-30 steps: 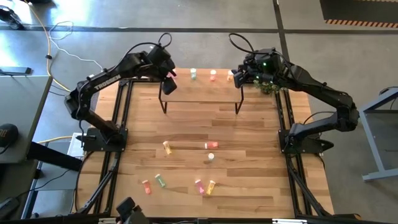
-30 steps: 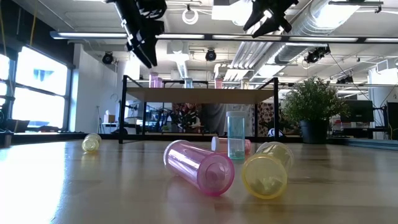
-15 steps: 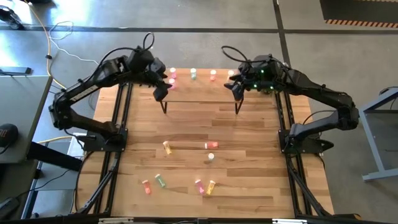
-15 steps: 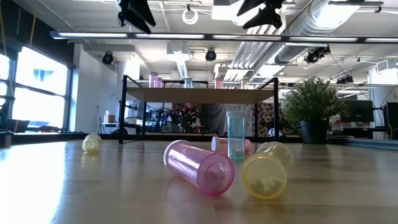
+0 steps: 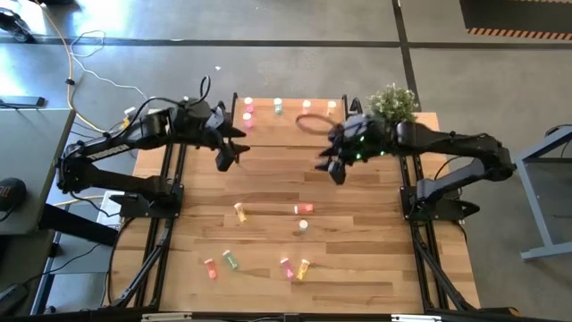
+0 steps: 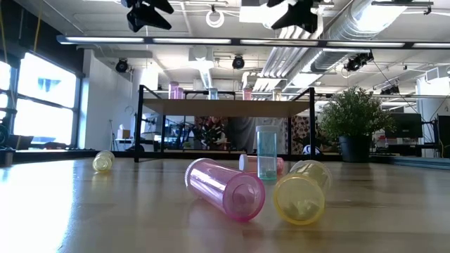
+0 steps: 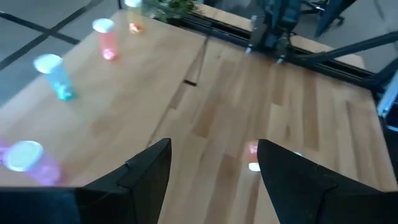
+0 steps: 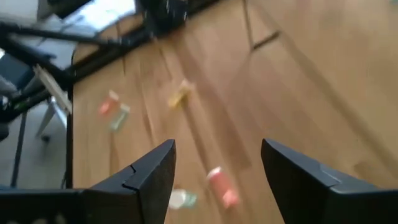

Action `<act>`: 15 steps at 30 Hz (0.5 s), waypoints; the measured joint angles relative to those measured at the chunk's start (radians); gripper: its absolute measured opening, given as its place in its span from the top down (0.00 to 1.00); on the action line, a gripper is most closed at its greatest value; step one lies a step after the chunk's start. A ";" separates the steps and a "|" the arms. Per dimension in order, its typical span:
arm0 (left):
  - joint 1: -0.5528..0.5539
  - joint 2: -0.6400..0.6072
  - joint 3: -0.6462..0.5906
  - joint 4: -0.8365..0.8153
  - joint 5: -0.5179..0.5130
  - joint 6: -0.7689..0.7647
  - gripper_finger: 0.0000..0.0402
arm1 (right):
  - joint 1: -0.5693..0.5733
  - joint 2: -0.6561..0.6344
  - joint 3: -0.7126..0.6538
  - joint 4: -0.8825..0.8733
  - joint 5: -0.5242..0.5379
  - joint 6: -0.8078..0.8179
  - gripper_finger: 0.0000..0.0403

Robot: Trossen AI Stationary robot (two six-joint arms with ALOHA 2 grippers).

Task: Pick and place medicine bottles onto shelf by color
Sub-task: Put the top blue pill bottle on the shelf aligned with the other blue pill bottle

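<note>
Both grippers are hanging in the air with nothing in them. The left gripper (image 5: 225,159) is holding its two fingers (image 7: 146,176) apart, and the right gripper (image 5: 327,166) is also keeping its fingers (image 8: 149,177) spread wide. Between the two grippers, and a little toward the far edge of the table, the shelf (image 5: 288,132) is standing on its thin black legs; each gripper is hovering over one end of its near edge. On the shelf, beyond the left gripper, two pink bottles (image 5: 248,113) are standing upright, then a blue-green bottle (image 5: 278,106), a red-orange bottle (image 5: 307,107) and an orange one (image 5: 331,107) beyond the right gripper. On the near side of both grippers, well apart from them, a yellow bottle (image 5: 239,212), a red bottle (image 5: 303,209) and an upright teal bottle (image 5: 304,225) are resting on the wood table (image 5: 357,259). Still farther, near the front edge, four more bottles (image 5: 231,260) are lying in a loose row. A small green plant (image 5: 393,101) is standing behind the right arm at the far corner.
</note>
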 joint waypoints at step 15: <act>-0.132 -0.056 -0.213 0.222 0.050 -0.088 0.43 | 0.250 0.143 -0.071 0.024 0.084 0.133 0.46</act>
